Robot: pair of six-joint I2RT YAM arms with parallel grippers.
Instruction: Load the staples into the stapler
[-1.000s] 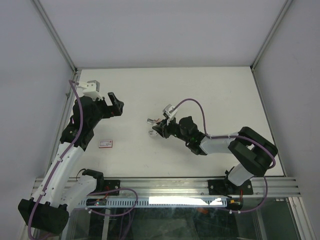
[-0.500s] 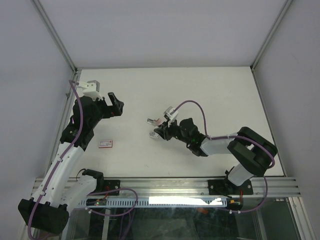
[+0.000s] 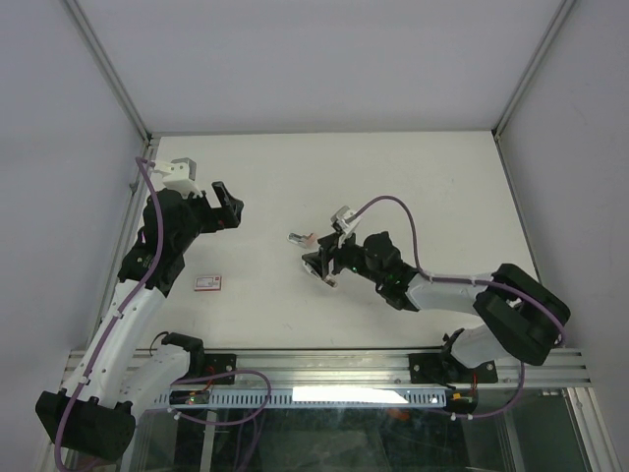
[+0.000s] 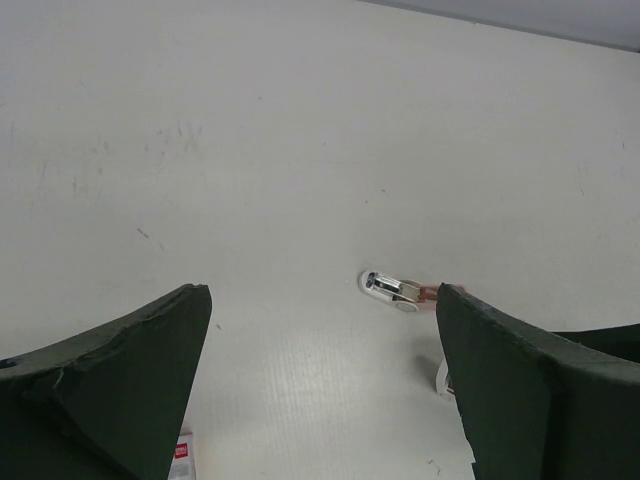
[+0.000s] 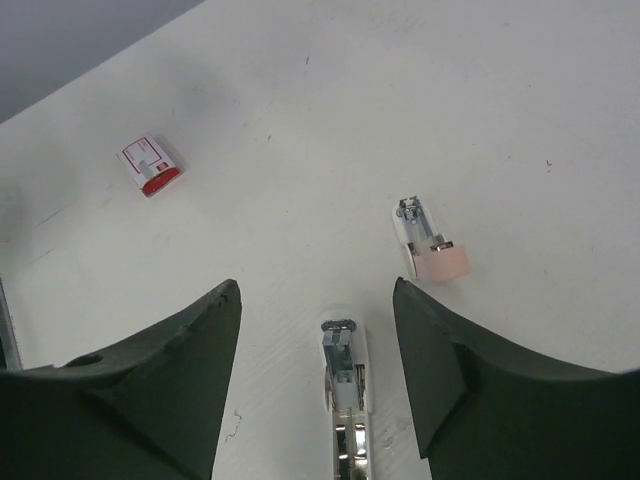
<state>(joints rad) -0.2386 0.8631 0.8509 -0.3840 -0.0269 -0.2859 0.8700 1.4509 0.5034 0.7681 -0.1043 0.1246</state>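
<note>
Right gripper [image 5: 315, 290] spread wide above the white table [image 5: 420, 90], gripping nothing. A slim white part with a shiny metal channel [image 5: 343, 385] lies between its fingers, clear of both. The tiny pale pink and white mini stapler [image 5: 430, 245] lies on the table just beside that part, with a flat red-and-white box [image 5: 150, 166] well apart. Left gripper [image 4: 322, 292] hovers wide open, also empty.

A matte white desk [image 3: 423, 187] carries three small things. A tiny pink-and-white stapler [image 5: 430, 245] lies near its middle. A flat red-and-white box [image 5: 150, 165] sits well left of the stapler. A slim white-and-metal piece [image 5: 345, 370] lies just beside the stapler.
</note>
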